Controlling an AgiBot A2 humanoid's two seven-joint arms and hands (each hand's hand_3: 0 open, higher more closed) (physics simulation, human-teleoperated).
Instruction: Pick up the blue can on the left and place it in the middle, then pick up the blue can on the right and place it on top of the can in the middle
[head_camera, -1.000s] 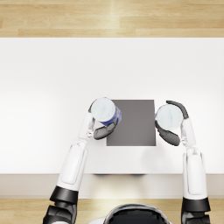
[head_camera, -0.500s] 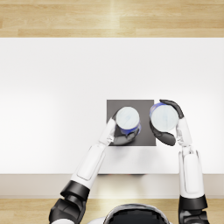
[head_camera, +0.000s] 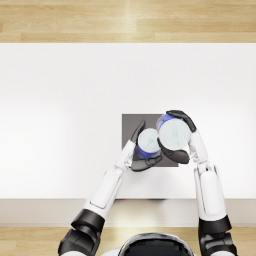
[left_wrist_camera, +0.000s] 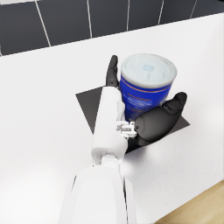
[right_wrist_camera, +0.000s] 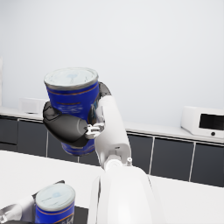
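Observation:
One blue can (head_camera: 148, 141) with a pale lid stands on the dark square mat (head_camera: 131, 125) in the middle of the white table (head_camera: 60, 100). My left hand (head_camera: 144, 159) is open around it, thumb on one side and fingers on the other. The left wrist view shows this can (left_wrist_camera: 148, 87) upright on the mat (left_wrist_camera: 87, 103) inside the left hand (left_wrist_camera: 154, 124). My right hand (head_camera: 176, 156) holds the second blue can (head_camera: 174, 134) raised just right of the first. In the right wrist view that can (right_wrist_camera: 72, 103) hangs in the right hand (right_wrist_camera: 70, 127), well above the lower can (right_wrist_camera: 54, 203).
The table's front edge (head_camera: 128, 199) runs close to my body, with wooden floor beyond the far edge. Behind the table, the right wrist view shows dark cabinets and a white microwave (right_wrist_camera: 203, 122) on a counter.
My left hand carried its can rightwards from the mat's left edge to the mat's middle. My right hand raised its can and moved it left, close beside the other.

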